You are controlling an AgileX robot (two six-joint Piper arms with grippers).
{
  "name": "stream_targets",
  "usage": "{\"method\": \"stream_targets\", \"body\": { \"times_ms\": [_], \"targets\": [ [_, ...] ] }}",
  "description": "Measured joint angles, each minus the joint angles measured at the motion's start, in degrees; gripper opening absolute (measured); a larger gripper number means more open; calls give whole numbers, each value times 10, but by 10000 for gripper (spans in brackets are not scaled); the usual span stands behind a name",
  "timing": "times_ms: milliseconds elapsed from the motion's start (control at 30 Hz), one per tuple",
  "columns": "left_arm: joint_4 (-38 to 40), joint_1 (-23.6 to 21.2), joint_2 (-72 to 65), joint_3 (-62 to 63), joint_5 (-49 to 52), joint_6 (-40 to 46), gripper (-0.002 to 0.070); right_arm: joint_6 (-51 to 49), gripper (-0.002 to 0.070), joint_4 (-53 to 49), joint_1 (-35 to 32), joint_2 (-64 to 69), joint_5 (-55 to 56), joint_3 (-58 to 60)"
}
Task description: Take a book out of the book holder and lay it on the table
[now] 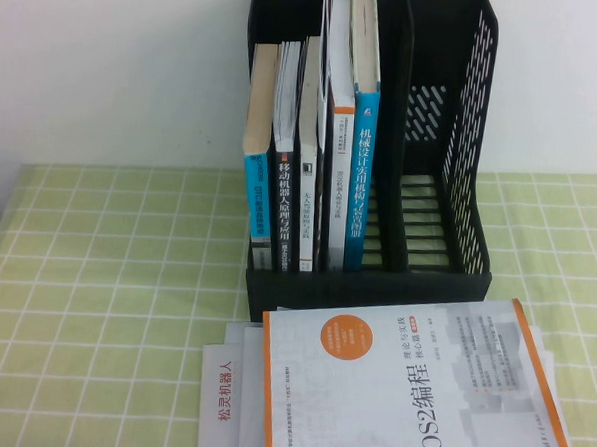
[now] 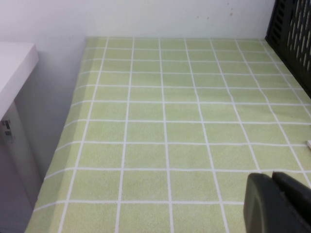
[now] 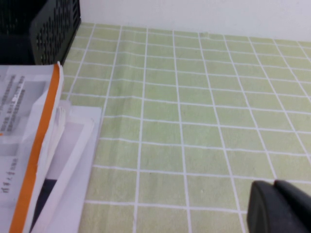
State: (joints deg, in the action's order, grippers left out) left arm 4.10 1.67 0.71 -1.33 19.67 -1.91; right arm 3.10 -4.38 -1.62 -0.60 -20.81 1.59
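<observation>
1. Book (image 1: 410,390) lay flat on the table (image 1: 104,303), atop other books, before the holder (image 1: 453,141).
2. Right gripper (image 3: 278,208) hung clenched, empty, over cloth beside it.
3. Left gripper (image 2: 276,201) looked shut, over bare cloth.

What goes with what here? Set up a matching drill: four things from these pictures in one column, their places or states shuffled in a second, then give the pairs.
Things
1. ROS2 book
2. blue-spined book
3. book holder
4. right tool

Places or states
A. upright in a slot
B. lying flat on top of other books
C. shut, holding nothing, above the table
D. standing at the back of the table

Pairs: 1-B, 2-A, 3-D, 4-C
</observation>
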Motion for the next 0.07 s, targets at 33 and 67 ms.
{"method": "stream_targets", "body": {
  "times_ms": [33, 67],
  "targets": [
    [0, 0, 0, 0, 0, 0, -3, 0, -2, 0, 0, 0, 0, 0],
    [0, 0, 0, 0, 0, 0, -3, 0, -2, 0, 0, 0, 0, 0]
  ]
}}
